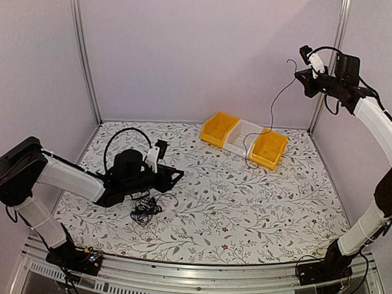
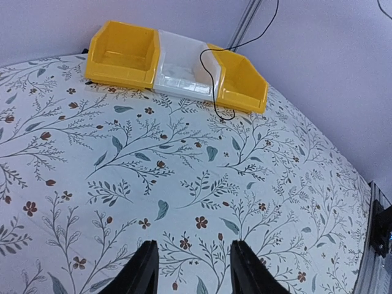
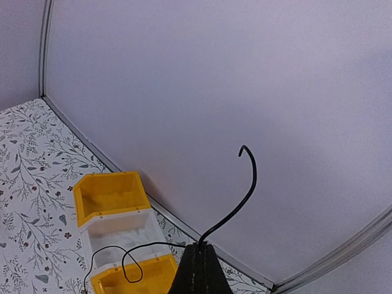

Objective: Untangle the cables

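Observation:
A scribbly clump of thin black cables (image 1: 144, 210) lies on the flowered table, just in front of my left arm's wrist. My left gripper (image 1: 176, 177) hovers low over the table to the right of the clump, open, with only bare cloth between its fingers (image 2: 144, 269). My right gripper (image 1: 300, 75) is raised high at the back right, shut on one single cable (image 1: 273, 108). That cable hangs down over the bins, and its lower end rests on the table by them. A short free end (image 3: 247, 184) curls up past the shut jaws.
A row of three bins stands at the back: yellow (image 1: 219, 130), white (image 1: 244, 137), yellow (image 1: 269, 149). The hanging cable (image 2: 211, 86) crosses between the white and right yellow bin. Walls close the back and sides, and a metal rail (image 1: 197, 277) runs along the near edge.

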Controlling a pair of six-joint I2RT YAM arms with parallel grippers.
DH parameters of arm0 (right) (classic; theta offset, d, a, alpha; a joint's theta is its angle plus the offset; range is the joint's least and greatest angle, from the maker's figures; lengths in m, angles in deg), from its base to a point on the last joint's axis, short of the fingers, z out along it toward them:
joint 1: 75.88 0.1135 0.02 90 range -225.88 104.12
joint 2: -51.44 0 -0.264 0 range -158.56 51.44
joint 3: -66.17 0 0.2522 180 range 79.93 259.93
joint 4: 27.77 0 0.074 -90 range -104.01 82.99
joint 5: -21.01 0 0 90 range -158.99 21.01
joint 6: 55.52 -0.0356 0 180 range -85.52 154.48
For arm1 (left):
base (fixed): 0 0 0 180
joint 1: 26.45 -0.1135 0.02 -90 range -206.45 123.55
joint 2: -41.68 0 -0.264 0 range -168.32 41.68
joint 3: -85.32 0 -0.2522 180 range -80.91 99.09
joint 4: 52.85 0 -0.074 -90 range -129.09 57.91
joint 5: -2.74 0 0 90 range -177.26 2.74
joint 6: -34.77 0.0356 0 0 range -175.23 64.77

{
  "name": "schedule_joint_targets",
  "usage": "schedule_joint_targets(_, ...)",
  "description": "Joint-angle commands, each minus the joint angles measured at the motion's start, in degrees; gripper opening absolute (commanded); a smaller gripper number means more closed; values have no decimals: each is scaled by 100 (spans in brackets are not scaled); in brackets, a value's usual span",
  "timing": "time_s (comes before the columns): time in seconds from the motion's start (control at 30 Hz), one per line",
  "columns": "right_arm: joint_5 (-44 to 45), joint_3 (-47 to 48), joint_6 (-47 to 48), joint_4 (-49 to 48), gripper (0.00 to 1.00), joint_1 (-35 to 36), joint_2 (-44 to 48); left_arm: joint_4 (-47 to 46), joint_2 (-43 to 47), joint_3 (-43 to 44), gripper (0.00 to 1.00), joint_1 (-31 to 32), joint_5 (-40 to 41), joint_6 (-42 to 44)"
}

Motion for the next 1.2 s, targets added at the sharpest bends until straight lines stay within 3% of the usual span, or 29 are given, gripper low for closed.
schedule_joint_targets(0.0, -2, -35, 3, -424, 0, -86, 3, -141, -150, -6, 39, 82, -79, -50)
schedule_joint_targets(0.1, -385, -169, -68, -376, 0, -86, -11, -170, -220, 31, 39, 80, -101, -75)
schedule_joint_targets(0.27, -1876, -498, -166, 228, 0, 196, 238, -215, -273, 22, 39, 83, -105, -112)
schedule_joint_targets(0.43, -1996, -833, 574, 959, 0, 1095, 895, -224, -322, -17, 39, 79, -67, -116)
schedule_joint_targets(0.53, -2207, -507, 491, 1225, 0, 1176, 1069, -224, -399, 16, 39, 83, -94, -128)
schedule_joint_targets(0.93, -452, 869, 165, 719, 0, 1012, 747, -239, -571, 306, 39, 139, -227, -225)
schedule_joint_targets(1.17, -491, 1489, -128, 509, 0, 681, 590, -106, -415, 211, 39, 143, -117, -143)
